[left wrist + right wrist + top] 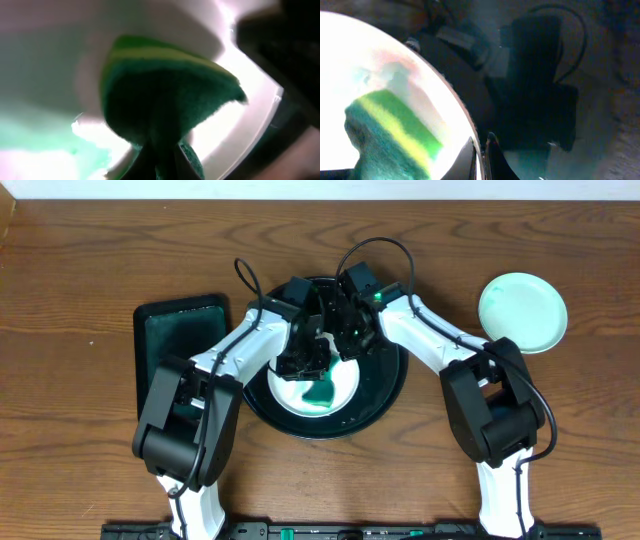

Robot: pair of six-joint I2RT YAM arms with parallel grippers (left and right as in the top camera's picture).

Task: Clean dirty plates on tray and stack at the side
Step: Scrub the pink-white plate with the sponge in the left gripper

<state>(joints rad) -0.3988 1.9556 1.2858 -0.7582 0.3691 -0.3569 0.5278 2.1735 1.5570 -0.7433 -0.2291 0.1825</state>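
Note:
A white plate (335,395) with a teal smear lies on the big round black tray (392,392) at the table's centre. My left gripper (303,363) is shut on a green and yellow sponge (165,95) that presses on the plate (45,60). My right gripper (352,345) is shut on the plate's far right rim (465,131); the sponge (395,135) shows beside it on the plate (350,55). A clean mint-green plate (522,312) lies on the table at the right. The third plate is out of view.
A rectangular black tray (175,345) with teal liquid sits left of the round tray, partly under my left arm. Both arms cross over the round tray's far half.

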